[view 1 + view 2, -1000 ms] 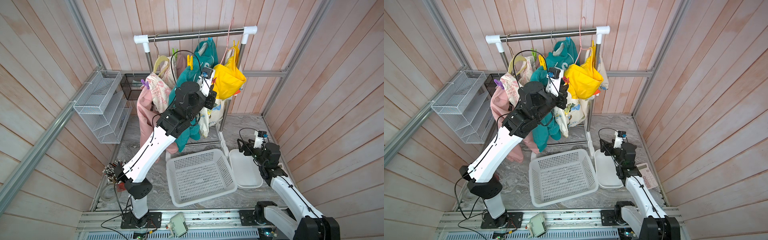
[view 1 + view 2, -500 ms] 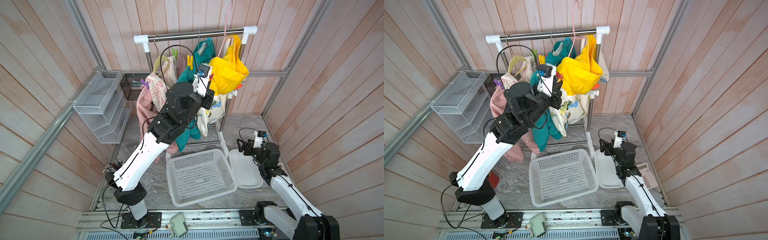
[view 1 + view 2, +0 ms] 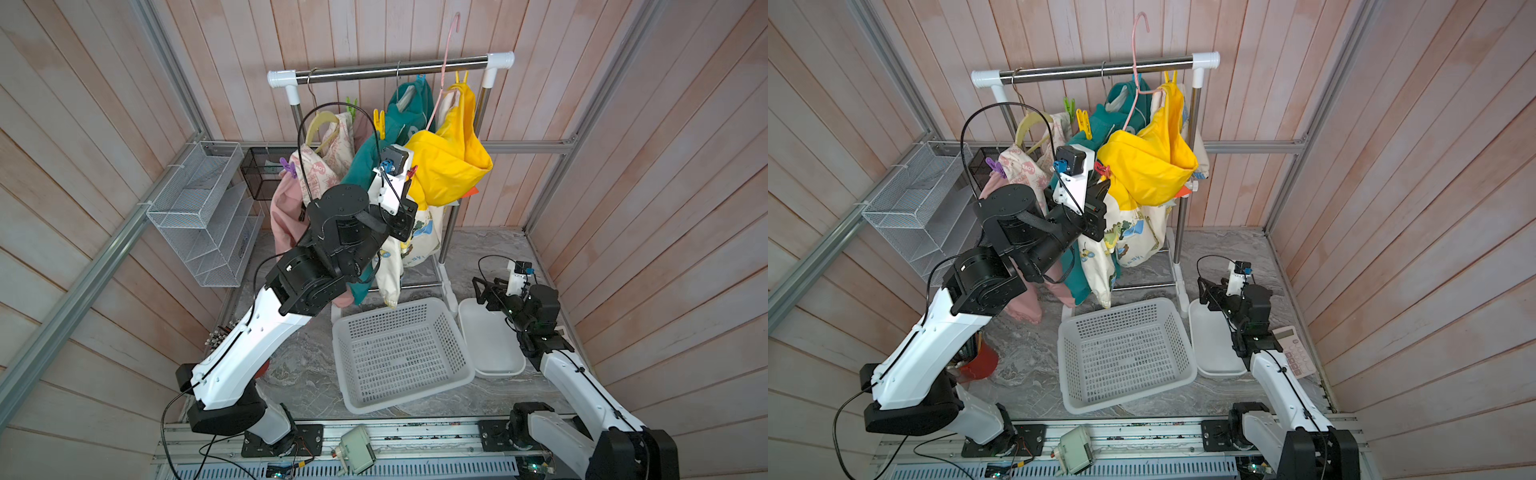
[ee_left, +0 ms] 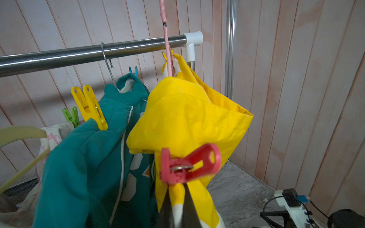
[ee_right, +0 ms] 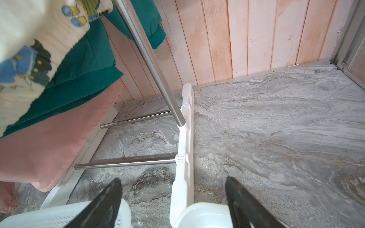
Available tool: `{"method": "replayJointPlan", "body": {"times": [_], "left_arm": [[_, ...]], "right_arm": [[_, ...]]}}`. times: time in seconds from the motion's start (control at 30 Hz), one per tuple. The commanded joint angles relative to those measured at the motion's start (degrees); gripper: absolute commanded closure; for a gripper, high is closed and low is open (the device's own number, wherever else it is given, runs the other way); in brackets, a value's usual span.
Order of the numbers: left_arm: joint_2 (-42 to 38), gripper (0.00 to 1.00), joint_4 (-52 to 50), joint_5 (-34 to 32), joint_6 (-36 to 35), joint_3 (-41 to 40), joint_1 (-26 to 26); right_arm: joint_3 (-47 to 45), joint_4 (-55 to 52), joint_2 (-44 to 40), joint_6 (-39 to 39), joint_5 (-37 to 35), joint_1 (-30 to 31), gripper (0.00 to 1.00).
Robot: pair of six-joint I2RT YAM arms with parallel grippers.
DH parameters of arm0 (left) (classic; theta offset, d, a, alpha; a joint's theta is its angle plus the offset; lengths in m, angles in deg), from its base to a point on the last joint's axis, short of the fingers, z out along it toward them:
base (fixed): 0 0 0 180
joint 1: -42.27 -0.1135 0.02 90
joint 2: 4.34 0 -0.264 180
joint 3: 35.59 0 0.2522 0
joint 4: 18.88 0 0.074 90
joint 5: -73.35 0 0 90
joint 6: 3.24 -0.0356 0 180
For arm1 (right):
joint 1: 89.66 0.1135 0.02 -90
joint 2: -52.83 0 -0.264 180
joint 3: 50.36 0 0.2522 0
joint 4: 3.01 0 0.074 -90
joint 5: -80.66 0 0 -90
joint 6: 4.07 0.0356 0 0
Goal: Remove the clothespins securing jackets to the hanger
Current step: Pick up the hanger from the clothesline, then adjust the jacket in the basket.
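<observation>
My left gripper (image 4: 176, 184) is shut on a red clothespin (image 4: 189, 165), which seems still clipped to the yellow jacket (image 4: 189, 118). That jacket's pink hanger (image 3: 446, 50) has its hook above the rail (image 3: 395, 68). In both top views the left gripper (image 3: 409, 176) (image 3: 1100, 174) sits between the teal jacket (image 3: 365, 166) and the yellow one. Yellow (image 4: 88, 106), green (image 4: 71, 116), blue (image 4: 133, 71) and purple (image 3: 289, 167) clothespins remain on the jackets. The pink jacket (image 3: 284, 216) hangs at the left. My right gripper (image 5: 173, 179) (image 3: 482, 291) is open and empty, low by the rack foot.
A white perforated basket (image 3: 407, 399) and a white tray (image 3: 490, 345) sit on the marble floor in front of the rack. A wire shelf (image 3: 199, 216) hangs on the left wall. A red cup of pencils (image 3: 980, 361) and a calculator (image 3: 1296, 353) stand near the arm bases.
The left arm has risen and drawn back toward the left with the red clothespin. The yellow jacket and its pink hanger rose with it. The right arm is unmoved.
</observation>
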Motion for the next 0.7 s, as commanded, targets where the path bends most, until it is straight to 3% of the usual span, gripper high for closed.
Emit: {"method": "replayJointPlan", "body": {"times": [0.0, 0.13, 0.43, 0.67], "left_arm": [[-4.4, 1.00, 2.7, -0.2, 2.1, -1.3, 2.4], [-8.3, 1.00, 3.1, -3.7, 1.8, -6.3, 3.4], [-17.8, 1.00, 5.0, -4.5, 4.6, -17.8, 4.7], [-23.2, 1.00, 3.2, -3.5, 6.1, -21.9, 5.0]], "right_arm": [[1.0, 0.2, -0.8, -0.1, -0.3, -0.2, 0.16], [1.5, 0.1, -1.1, -0.6, -0.8, -0.4, 0.16], [1.9, 0.9, -0.3, 0.1, -1.1, -0.5, 0.16], [2.2, 1.4, 0.8, 0.9, -1.2, -0.5, 0.16]]}}
